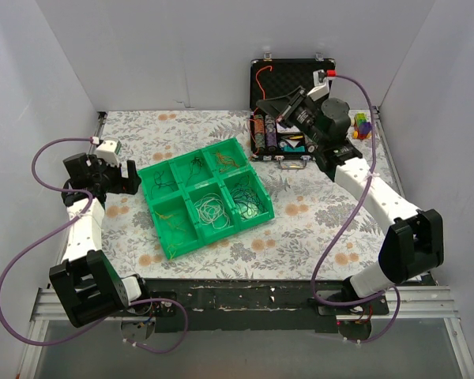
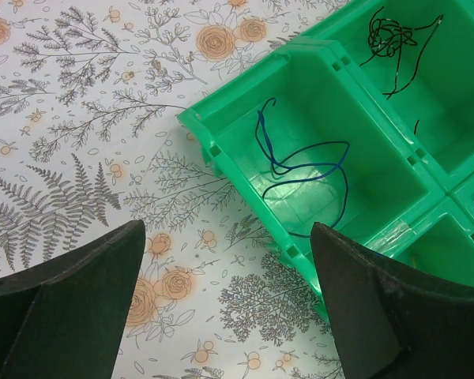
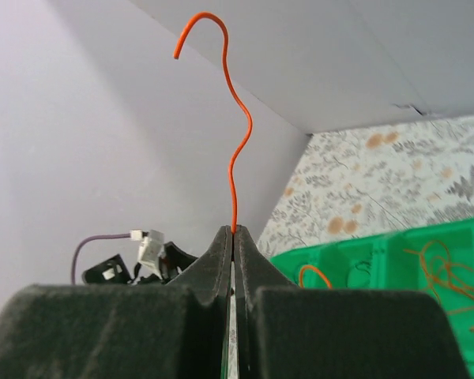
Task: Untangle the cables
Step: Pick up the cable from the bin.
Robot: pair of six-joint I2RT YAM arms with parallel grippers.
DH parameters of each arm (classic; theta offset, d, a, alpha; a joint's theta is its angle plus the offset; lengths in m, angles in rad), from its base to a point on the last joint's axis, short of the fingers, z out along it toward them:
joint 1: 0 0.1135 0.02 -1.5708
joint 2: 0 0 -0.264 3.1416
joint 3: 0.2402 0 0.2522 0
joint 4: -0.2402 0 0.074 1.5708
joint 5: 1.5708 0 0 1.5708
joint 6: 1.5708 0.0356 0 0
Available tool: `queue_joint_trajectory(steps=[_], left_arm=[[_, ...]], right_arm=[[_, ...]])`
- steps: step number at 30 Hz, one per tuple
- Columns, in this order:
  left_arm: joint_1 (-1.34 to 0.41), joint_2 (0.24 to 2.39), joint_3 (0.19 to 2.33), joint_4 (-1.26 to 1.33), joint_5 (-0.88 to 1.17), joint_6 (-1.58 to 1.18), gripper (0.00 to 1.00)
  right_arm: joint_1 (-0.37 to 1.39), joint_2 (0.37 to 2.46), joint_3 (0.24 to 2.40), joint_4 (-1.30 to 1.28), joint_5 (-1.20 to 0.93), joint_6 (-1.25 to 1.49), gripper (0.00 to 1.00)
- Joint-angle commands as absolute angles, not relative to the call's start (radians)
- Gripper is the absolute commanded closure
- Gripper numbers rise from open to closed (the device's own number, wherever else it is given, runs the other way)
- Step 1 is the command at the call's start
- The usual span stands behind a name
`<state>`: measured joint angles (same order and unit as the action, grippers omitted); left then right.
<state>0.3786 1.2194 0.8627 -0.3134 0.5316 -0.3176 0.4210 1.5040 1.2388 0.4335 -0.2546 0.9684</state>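
The right tool (image 3: 234,234) is gripping one orange cable (image 3: 238,142), its free end standing upright. The left tool (image 2: 227,241) is hovering spread wide over the counter (image 2: 63,118), beside one green six-compartment tray (image 2: 221,150) holding the remaining cables (image 1: 209,209).

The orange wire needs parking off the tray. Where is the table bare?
Bare table lies between the green tray and the near edge, widest at near right, and behind the tray at far left. Crowded: the far right corner, with the open case and the right gripper holding the orange wire.
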Motion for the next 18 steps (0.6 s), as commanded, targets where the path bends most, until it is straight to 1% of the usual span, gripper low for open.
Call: queue_joint_trajectory(steps=[1, 10, 18], left_arm=[[0.385, 1.193, 0.856, -0.308, 0.543, -0.314, 0.14], [0.385, 1.192, 0.850, -0.305, 0.543, -0.314, 0.14], [0.383, 1.193, 0.844, -0.305, 0.543, -0.313, 0.14]], right_arm=[[0.426, 1.493, 1.364, 0.508, -0.313, 0.946, 0.99], [0.431, 1.532, 1.598, 0.483, -0.339, 0.936, 0.99], [0.442, 1.528, 1.739, 0.450, -0.353, 0.874, 0.99]])
